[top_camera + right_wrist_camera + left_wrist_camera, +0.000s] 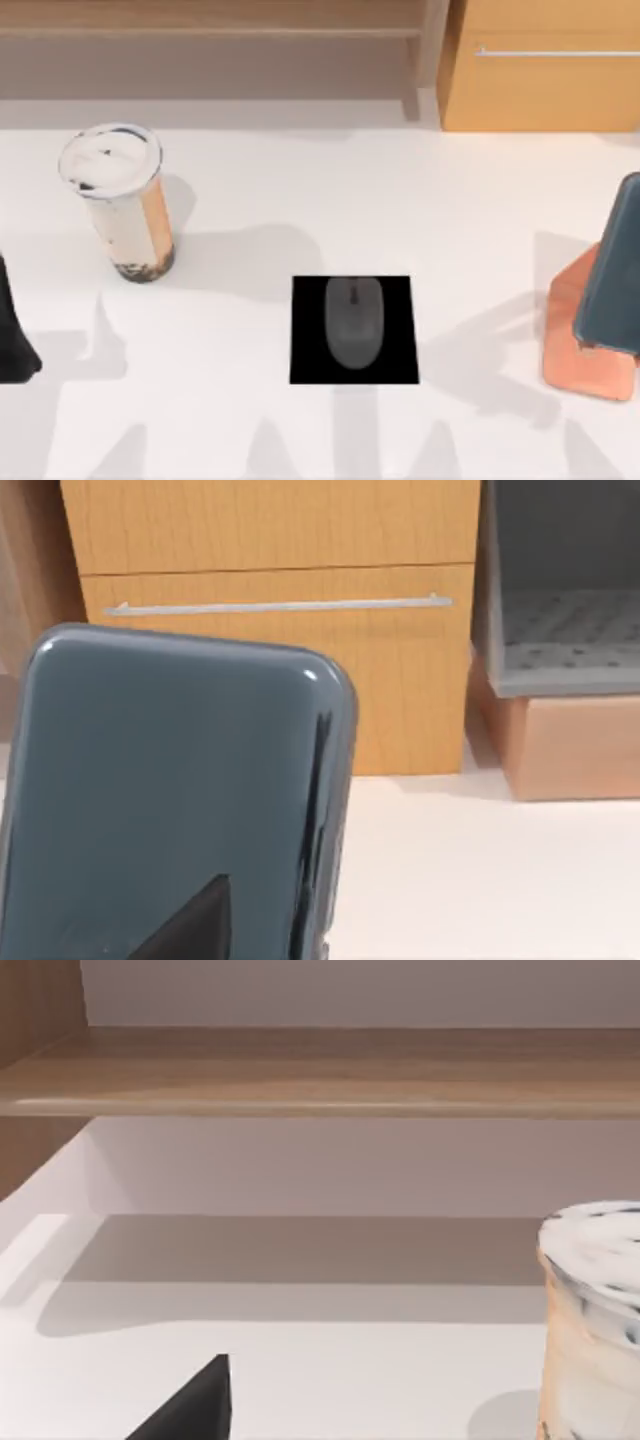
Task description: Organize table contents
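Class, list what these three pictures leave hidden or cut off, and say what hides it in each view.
- Phone: top view, cut by the right edge; right wrist view, by the lower edge.
- Stand: partly covered by the phone.
- Cup: left wrist view, cut by the edge.
- Left arm: mostly off the top view's left edge.

- Along the far edge runs a light-brown wooden shelf (210,30), its upright post (425,55) coming down near the middle.
- Right of that post sits the orange-wood cabinet (540,90), a slim metal handle (555,52) lying level across its front.
- In the right wrist view, a grey perforated tray (565,630) rests on a tan box (570,745) beside the cabinet.
- Behind the shelf, a pale plain wall (350,990).
- Soft grey shadows spread over the white surface (330,190).
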